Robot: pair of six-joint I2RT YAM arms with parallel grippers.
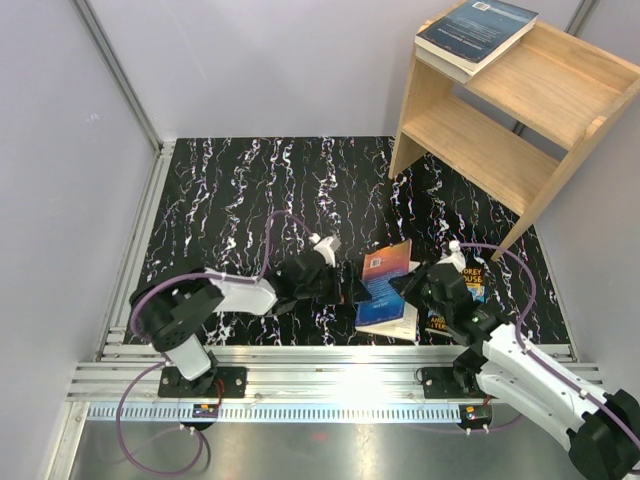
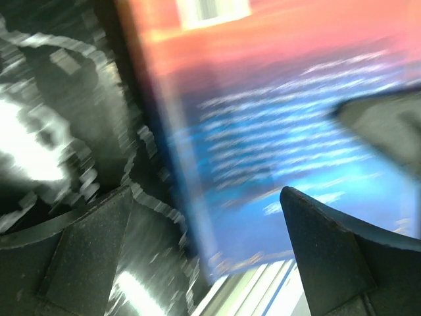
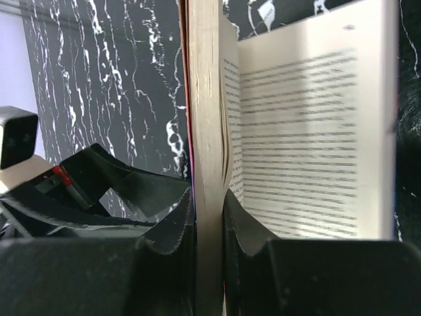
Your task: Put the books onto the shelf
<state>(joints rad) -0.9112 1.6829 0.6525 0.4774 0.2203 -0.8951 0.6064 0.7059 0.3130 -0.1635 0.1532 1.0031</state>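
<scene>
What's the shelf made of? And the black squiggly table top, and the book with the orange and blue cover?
The shelf looks like pale, unpainted wood: grain lines show and it has no shine. The black mat looks like a printed marble-pattern sheet, maybe vinyl, and it glints in places. The orange-and-blue book is paper: cream page edges and printed pages. Its cover is too blurred to judge.

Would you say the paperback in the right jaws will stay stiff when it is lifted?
Probably not: the paperback is pinched by one wad of pages while an open page splays out, so it may flop or slip. It looks thin, so likely light.
</scene>
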